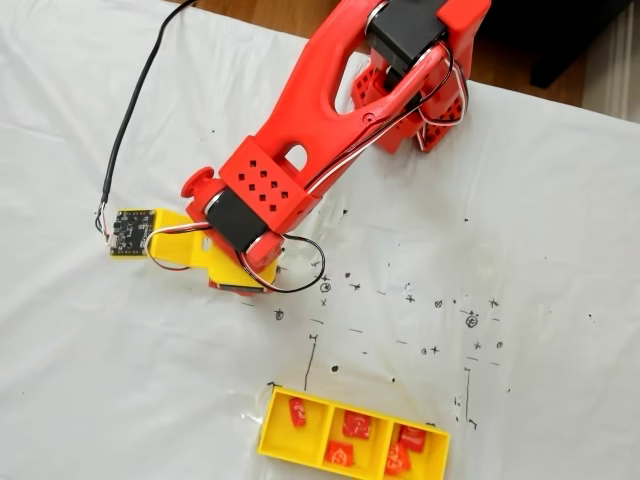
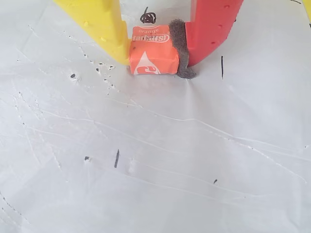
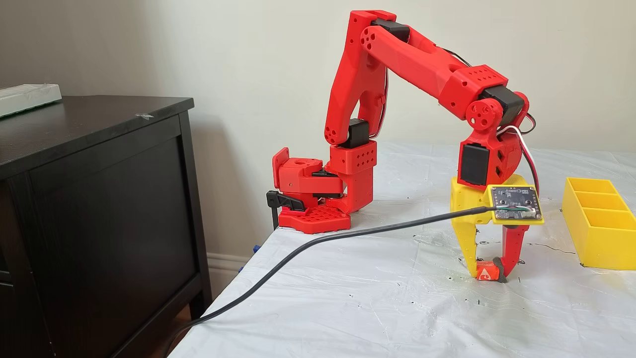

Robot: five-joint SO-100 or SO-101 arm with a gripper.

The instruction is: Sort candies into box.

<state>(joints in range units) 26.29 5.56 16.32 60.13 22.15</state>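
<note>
The gripper (image 2: 154, 56) pinched one orange candy (image 2: 153, 52) on the table; lifting straight up before swinging toward the yellow box (image 1: 352, 440) seemed wisest.

I count six small square wrapped candies. One orange-red candy (image 2: 151, 53) sits pinched in my gripper (image 2: 153, 51) on the bench. Five red candies lie in the one bright yellow plastic box (image 1: 272, 432), which has three square compartments: one (image 1: 298, 412) in the left as a fixed view shows it, two (image 1: 357, 426) (image 1: 339, 455) in the middle, two (image 1: 412, 436) (image 1: 397, 460) in the right.
</note>
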